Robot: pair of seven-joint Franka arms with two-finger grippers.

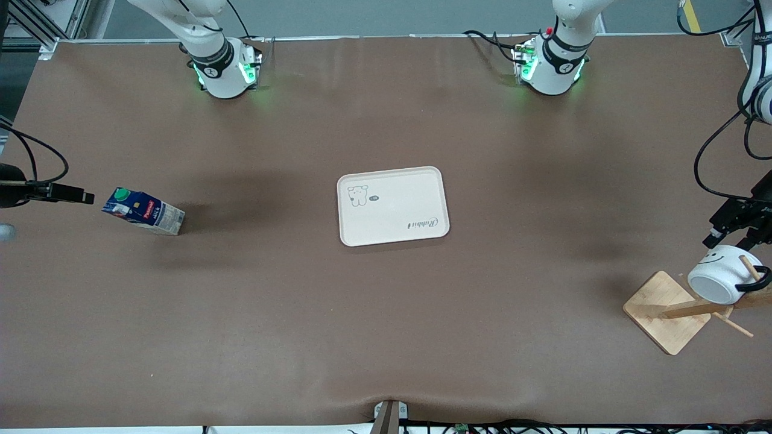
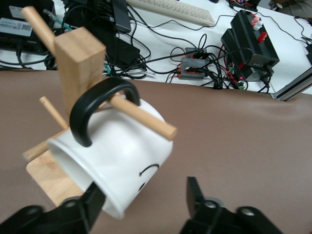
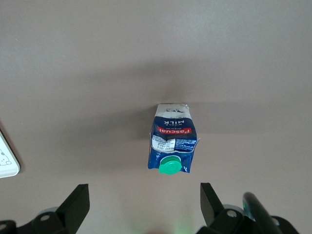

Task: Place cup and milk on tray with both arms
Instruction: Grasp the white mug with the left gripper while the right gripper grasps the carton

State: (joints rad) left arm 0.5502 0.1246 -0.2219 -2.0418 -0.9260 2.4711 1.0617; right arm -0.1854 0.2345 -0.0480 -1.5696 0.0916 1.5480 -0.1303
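Observation:
The cream tray [image 1: 422, 181] lies flat in the middle of the table. The milk [image 1: 143, 211] stands toward the right arm's end, blue top and green cap [image 3: 170, 165] up. My right gripper [image 1: 78, 194] [image 3: 144, 190] hovers beside it, open, and the carton is outside its fingers. The white cup [image 1: 721, 274] [image 2: 117, 146] hangs tilted by its black handle [image 2: 92, 109] on a peg of the wooden rack [image 1: 666, 310] at the left arm's end. My left gripper [image 1: 733, 238] [image 2: 144, 190] straddles the cup's rim: one finger [image 2: 90, 200] touches it, the other finger [image 2: 195, 192] stands apart.
The rack's upright post [image 2: 78, 68] and several pegs [image 2: 146, 119] stick out around the cup. Cables and black boxes [image 2: 248, 39] lie past the table edge near the rack. A camera mount [image 1: 389, 416] sits at the table's front edge.

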